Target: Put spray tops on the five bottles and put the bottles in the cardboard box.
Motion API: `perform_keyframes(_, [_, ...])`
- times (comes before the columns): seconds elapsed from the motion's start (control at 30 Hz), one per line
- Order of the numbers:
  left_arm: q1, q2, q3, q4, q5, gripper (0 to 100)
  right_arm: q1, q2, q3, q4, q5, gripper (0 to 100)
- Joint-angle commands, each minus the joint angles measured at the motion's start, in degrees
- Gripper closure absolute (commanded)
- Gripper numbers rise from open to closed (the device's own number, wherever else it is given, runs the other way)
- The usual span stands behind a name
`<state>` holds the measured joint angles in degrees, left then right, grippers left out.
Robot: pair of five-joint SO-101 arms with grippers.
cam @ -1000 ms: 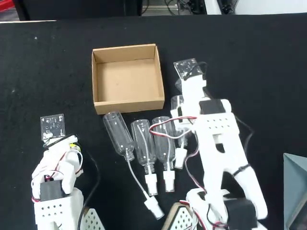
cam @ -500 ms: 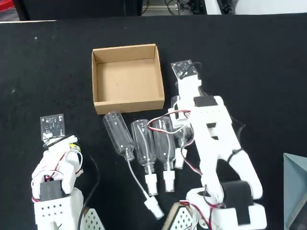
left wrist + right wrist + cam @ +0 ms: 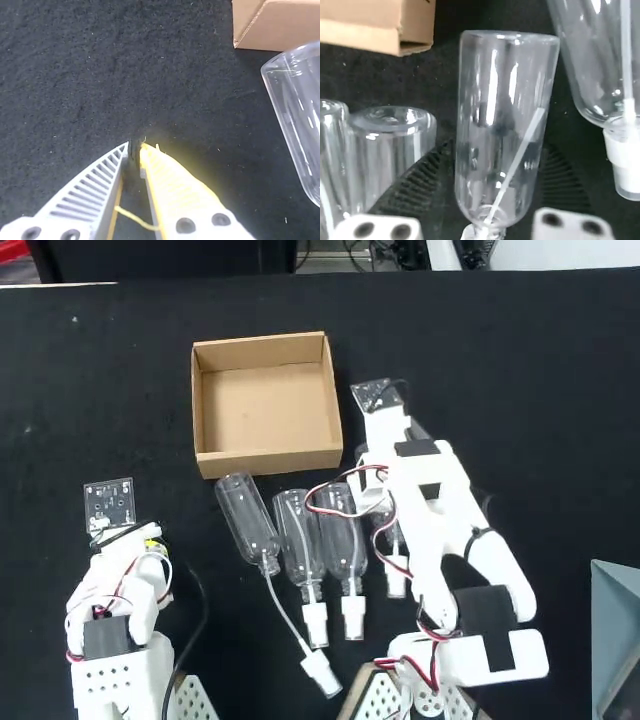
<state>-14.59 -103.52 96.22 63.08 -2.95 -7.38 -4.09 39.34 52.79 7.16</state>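
In the right wrist view my right gripper (image 3: pixel 496 150) is closing on a clear bottle (image 3: pixel 505 115), one dark finger on each side. A thin dip tube runs inside it. From above, that bottle's white spray top (image 3: pixel 396 582) pokes out beside the right arm. Three more bottles lie in a row in front of the open cardboard box (image 3: pixel 265 405). The leftmost bottle (image 3: pixel 247 515) has its spray top (image 3: pixel 322 672) pulled out on its tube. The other two (image 3: pixel 300 535) (image 3: pixel 340 530) have tops on. A further capped bottle (image 3: pixel 590 60) lies beyond the one between my right fingers. My left gripper (image 3: pixel 150 538) sits shut and empty at the near left.
The box (image 3: pixel 275 22) stands open and holds nothing; its corner (image 3: pixel 375 25) is close to the bottle between my right fingers. A blue-grey object (image 3: pixel 615 640) sits at the near right edge. Bare black cloth stretches left of the box and across the far side.
The right arm has come down toward the cloth. The bottle's spray top moved with it, nearer and to the right. The left arm stayed still.
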Motion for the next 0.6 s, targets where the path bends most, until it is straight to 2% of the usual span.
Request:
perform_keyframes(0.0, [-0.57,-0.44,1.27,-1.23,0.09,97,-1.14,-0.22,-5.67,-0.97,-0.62,91.3])
perform_keyframes(0.13, [-0.66,-0.44,1.27,-1.14,0.09,97,-1.05,-0.66,-6.9,-0.79,-0.62,98.8])
perform_keyframes(0.27, [-0.66,-0.44,1.27,-1.14,0.09,97,-0.97,-0.75,-8.31,1.05,-0.62,98.6])
perform_keyframes(0.57, [-0.66,-0.44,1.27,-1.14,0.09,97,-0.88,-0.75,-18.07,13.19,-1.58,98.6])
